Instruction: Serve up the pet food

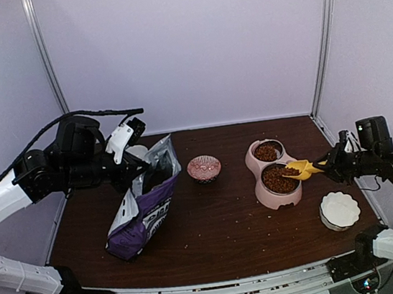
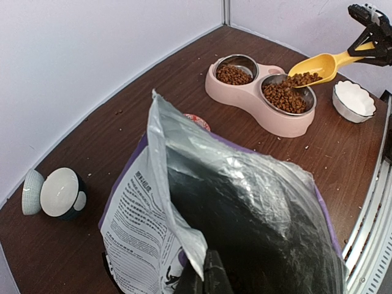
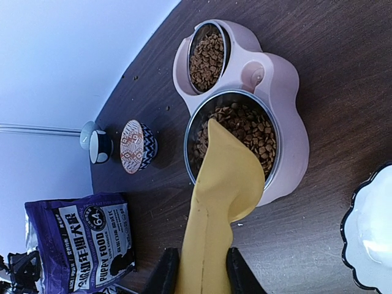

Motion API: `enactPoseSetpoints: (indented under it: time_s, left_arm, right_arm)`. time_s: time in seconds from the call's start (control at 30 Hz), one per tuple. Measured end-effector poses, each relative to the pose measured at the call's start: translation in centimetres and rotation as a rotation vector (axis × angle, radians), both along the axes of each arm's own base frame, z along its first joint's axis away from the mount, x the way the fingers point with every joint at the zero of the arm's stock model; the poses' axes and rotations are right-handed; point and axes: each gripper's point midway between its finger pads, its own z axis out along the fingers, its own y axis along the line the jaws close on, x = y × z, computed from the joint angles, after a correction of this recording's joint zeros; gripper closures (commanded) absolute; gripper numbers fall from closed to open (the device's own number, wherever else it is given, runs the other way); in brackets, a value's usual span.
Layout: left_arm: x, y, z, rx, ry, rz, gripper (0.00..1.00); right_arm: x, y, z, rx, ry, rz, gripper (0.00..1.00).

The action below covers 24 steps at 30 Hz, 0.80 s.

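The pet food, brown kibble (image 1: 278, 178), fills both steel bowls of the pink double feeder (image 1: 262, 195). My right gripper (image 1: 333, 164) is shut on the handle of a yellow scoop (image 1: 302, 169), which is tilted over the near bowl. In the right wrist view the scoop (image 3: 223, 184) covers part of the kibble (image 3: 254, 131), with my right gripper (image 3: 203, 269) on its handle. In the left wrist view kibble (image 2: 303, 78) lies in the scoop's mouth (image 2: 318, 64). My left gripper (image 2: 208, 275) is shut on the rim of the open purple bag (image 2: 245, 208) and holds it upright (image 1: 143, 208).
A patterned bowl (image 1: 203, 168) sits mid-table between the bag and the feeder. A white scalloped dish (image 1: 339, 209) is at the near right. Two small bowls (image 2: 58, 193) stand by the back wall. Crumbs of kibble are scattered on the dark table (image 1: 215, 231).
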Motion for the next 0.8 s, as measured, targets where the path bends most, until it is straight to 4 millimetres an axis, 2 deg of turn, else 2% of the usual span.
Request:
enactPoseSetpoints:
  time_s: [0.53,0.8]
  left_arm:
    - [-0.1,0.3,0.1,0.004,-0.006,0.0,1.0]
    - [-0.1,0.3,0.1,0.004,-0.006,0.001,1.0]
  right_arm:
    - [-0.2,-1.0,2.0,-0.207,0.091,0.096,0.88]
    - [-0.6,-1.4,2.3,-0.282,0.082,0.153,0.88]
